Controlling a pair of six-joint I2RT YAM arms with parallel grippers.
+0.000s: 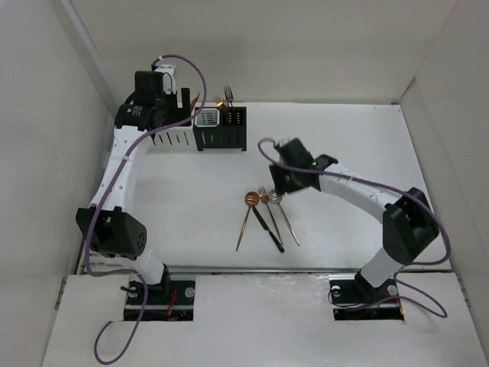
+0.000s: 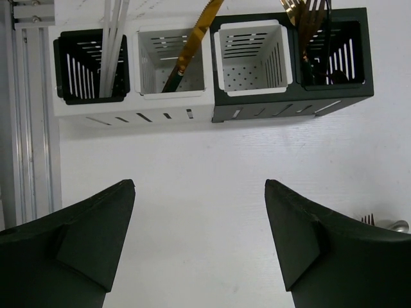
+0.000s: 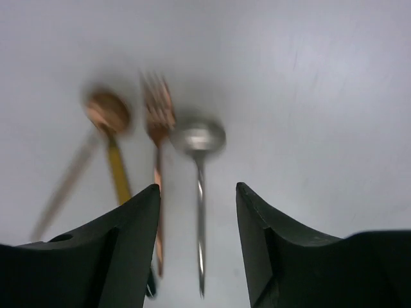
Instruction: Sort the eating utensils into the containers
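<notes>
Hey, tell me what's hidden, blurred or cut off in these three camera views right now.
Top view: the left arm covers the tops of the leftmost containers; their contents cannot be told.
Left wrist view: the chopsticks and gold knife are cut off by the top edge.
Right wrist view: blur smears the copper spoon, fork and silver spoon; the right hand covers some handle ends.

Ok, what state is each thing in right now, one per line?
Left tool, open, empty.
Right tool, half open, empty.
Left black caddy, holds chopsticks.
Second white caddy, holds gold knife.
Third white caddy, empty.
Right black caddy, holds gold utensils.
Four loose utensils, lying flat, unsorted.
</notes>
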